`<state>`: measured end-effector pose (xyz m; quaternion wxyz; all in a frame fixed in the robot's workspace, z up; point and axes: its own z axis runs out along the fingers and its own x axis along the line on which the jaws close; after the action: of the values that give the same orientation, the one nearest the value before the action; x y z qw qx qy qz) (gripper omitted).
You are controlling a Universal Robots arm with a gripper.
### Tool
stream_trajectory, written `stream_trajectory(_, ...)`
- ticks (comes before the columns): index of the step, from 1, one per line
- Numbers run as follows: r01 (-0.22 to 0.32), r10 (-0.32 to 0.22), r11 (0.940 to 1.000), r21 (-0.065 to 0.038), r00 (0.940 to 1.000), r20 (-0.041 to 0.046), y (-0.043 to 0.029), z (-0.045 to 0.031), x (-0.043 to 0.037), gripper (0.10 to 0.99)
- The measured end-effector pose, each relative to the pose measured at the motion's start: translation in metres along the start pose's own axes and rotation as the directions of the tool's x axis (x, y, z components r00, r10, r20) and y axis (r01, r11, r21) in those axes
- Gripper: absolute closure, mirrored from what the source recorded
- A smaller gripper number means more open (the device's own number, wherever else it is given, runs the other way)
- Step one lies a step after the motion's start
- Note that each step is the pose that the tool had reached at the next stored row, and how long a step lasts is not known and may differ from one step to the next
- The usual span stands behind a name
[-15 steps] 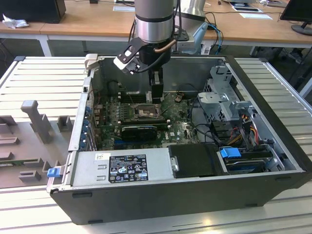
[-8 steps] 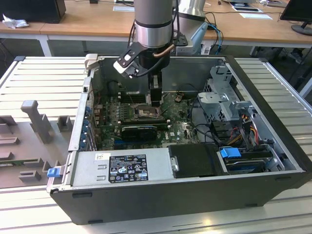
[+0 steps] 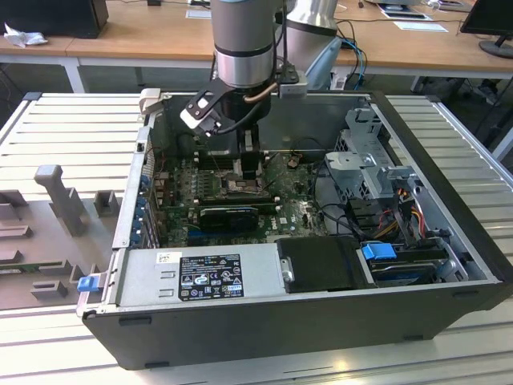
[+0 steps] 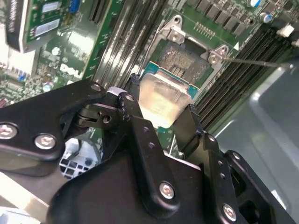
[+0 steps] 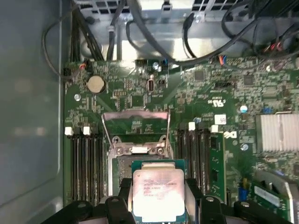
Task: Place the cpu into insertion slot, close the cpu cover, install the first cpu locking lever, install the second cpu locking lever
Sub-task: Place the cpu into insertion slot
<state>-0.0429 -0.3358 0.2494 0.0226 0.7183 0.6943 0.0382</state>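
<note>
- Gripper (image 4: 161,109) clamped on the cpu (image 5: 158,191), fingers on two opposite edges, pale face toward the camera.
- Cpu hangs just over the insertion slot (image 4: 183,58), not seated.
- Cpu cover (image 5: 135,113) stands open beyond the slot; closing it and both levers are left.
- Memory slots (image 5: 86,158) flank the socket closely; cables (image 5: 140,32) well apart.

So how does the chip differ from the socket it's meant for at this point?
The chip is gripped between the jaws and not yet seated, while the socket sits empty, fixed on the board. The chip has a pale silvery face with a green rim, whereas the socket's centre is dark grey inside a metal frame. Both are square and look much the same width.
</note>
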Motion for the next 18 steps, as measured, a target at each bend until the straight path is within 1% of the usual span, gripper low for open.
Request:
stream_trajectory(1,0.000,0.000,1.0000,0.000,1.0000,0.0002,-0.0010,0.0042,0.0000,0.553)
stream_trajectory(2,0.001,-0.001,1.0000,0.000,1.0000,0.0031,-0.0012,0.0055,0.0000,0.553)
stream_trajectory(4,0.001,-0.001,1.0000,0.000,1.0000,0.0043,-0.0018,0.0094,0.0001,0.553)
stream_trajectory(6,0.006,-0.006,1.0000,0.000,1.0000,0.0038,-0.0048,0.0177,0.0041,0.553)
stream_trajectory(7,0.006,-0.006,1.0000,0.000,1.0000,0.0038,-0.0072,0.0208,0.0048,0.553)
stream_trajectory(9,0.006,-0.006,1.0000,0.000,1.0000,0.0037,-0.0081,0.0248,0.0062,0.553)
stream_trajectory(12,0.006,-0.006,1.0000,0.000,1.0000,0.0037,-0.0095,0.0334,0.0107,0.553)
stream_trajectory(15,0.006,-0.006,1.0000,0.000,1.0000,0.0038,-0.0106,0.0407,0.0116,0.553)
stream_trajectory(18,0.007,-0.007,1.0000,0.000,1.0000,0.0059,-0.0103,0.0408,0.0127,0.553)
